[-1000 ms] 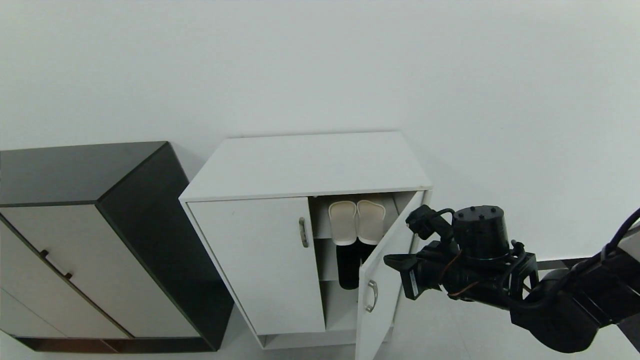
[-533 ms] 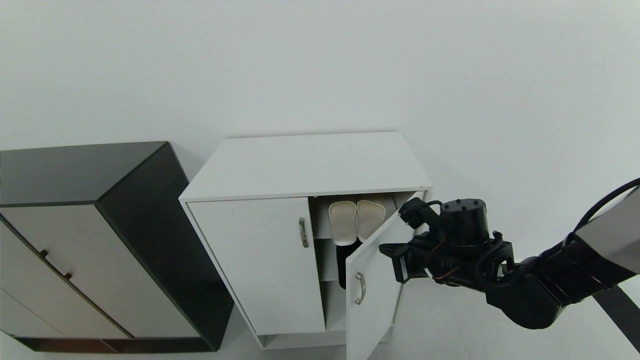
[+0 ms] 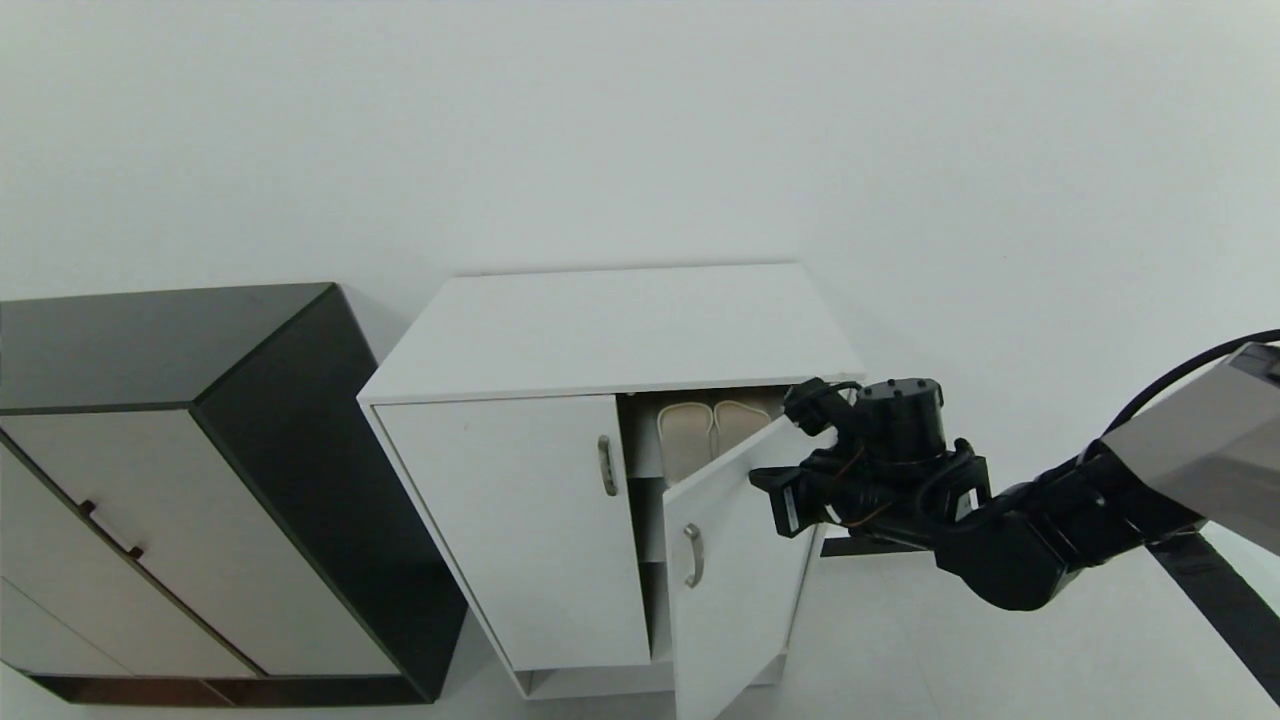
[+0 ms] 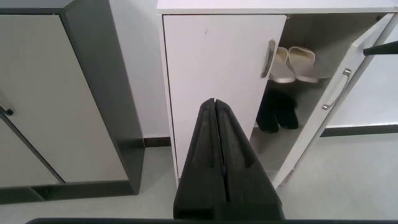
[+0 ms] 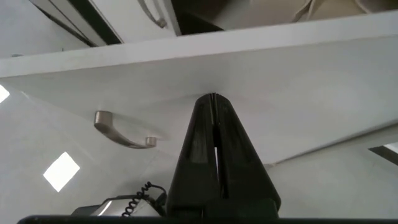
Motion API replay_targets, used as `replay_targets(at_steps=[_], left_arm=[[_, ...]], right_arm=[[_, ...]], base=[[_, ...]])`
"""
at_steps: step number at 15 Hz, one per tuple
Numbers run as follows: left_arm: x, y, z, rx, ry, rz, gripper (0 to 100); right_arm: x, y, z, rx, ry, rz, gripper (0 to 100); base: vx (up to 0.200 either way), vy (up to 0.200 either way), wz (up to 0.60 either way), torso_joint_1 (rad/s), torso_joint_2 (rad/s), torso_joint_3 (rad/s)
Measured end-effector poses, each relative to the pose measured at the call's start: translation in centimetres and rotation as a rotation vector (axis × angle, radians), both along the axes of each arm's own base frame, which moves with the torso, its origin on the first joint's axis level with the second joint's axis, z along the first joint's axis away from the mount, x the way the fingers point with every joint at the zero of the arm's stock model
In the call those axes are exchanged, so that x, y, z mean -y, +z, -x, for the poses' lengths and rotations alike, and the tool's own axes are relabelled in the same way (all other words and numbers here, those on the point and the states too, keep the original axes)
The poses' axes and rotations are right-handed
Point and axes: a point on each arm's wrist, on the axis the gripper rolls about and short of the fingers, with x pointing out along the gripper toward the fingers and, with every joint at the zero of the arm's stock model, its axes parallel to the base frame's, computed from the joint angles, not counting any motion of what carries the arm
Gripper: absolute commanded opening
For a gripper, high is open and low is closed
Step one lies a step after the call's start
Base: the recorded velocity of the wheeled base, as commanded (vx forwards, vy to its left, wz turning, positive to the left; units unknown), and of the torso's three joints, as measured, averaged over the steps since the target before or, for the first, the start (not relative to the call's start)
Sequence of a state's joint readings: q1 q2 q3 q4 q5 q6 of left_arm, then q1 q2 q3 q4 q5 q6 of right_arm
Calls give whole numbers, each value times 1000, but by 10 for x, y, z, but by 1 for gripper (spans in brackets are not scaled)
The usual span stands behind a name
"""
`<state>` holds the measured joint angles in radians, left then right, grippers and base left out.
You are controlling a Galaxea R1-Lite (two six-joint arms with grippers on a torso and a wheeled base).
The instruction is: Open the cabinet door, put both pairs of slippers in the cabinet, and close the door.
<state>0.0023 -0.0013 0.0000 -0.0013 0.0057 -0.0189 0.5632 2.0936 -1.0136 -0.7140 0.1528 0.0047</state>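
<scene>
Right tool (image 5: 213, 96), pinched together, tip seemingly touching the half-open cabinet door (image 3: 735, 570) — beige slippers (image 3: 710, 425) above black slippers (image 4: 278, 113) inside — left tool (image 4: 214, 102) likewise together.

I find my right gripper (image 5: 214, 98) with fingers pressed together, its tips meeting the outer face of the white cabinet door (image 5: 298, 68). The metal handle (image 5: 123, 129) sits on that face, near the tips.
</scene>
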Motion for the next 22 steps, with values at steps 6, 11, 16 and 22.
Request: replay_targets(at_steps=[6,11,16,22], left_arm=[[0,0,0,0,1,0,0],[0,0,0,0,0,0,0],[0,0,0,0,0,0,0],[0,0,0,0,1,0,0]], right_arm=[[0,1,-25,-1,-34,-4,0],[2,2,-44,-2,-73,-43,0],[6,-2,-57,2,-96,-47,0],[8,-4,-63,-5,-106,-43,0]], base=[[0,0,0,0,0,0],[0,0,0,0,0,0],[0,0,0,0,0,0],[0,0,0,0,0,0]])
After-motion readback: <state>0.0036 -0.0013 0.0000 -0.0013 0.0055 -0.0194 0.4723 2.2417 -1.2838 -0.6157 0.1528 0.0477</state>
